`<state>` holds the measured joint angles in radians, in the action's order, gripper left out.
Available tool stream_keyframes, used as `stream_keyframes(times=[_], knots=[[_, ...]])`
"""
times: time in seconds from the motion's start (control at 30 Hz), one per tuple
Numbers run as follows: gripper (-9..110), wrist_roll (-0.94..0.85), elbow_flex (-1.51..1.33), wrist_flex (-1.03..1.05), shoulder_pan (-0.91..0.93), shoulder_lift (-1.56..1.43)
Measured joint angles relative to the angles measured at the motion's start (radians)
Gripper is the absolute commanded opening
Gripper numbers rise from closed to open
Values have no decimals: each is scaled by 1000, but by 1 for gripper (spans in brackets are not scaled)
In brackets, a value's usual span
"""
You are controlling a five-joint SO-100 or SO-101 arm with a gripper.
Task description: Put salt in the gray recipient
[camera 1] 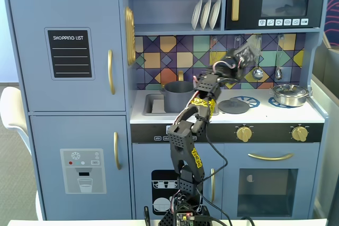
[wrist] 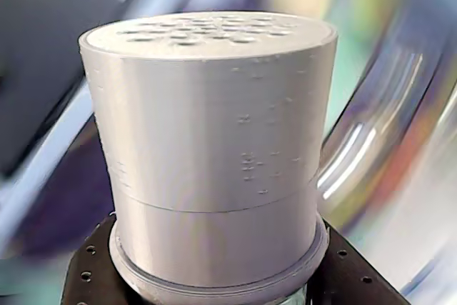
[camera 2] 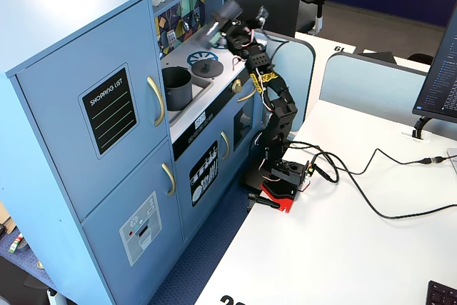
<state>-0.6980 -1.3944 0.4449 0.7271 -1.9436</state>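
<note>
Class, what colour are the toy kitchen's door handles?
Gold door handles, clearest in a fixed view.

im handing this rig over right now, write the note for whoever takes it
Gripper: shut on the salt shaker, raised above the stove top in front of the tiled wall; the shaker is blurred in both fixed views, so it looks mid-motion.
Gray pot: sits in the sink, at the left of the counter in a fixed view, uncovered. Its flat lid lies on the counter beside it.
Done: shaker picked up and lifted.
Left: carry the shaker left to the pot and put the salt in. Whether any salt is in the pot already cannot be seen.
</note>
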Motion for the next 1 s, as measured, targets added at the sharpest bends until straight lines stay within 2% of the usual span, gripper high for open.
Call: stream_keyframes(times=[0.23, 0.37, 0.57, 1.0], knots=[[0, -525, -28, -110, 167, 89], [0, -716, -89, -216, 225, 135], [0, -811, -94, -299, 219, 209], [0, -847, -110, -449, 160, 331]])
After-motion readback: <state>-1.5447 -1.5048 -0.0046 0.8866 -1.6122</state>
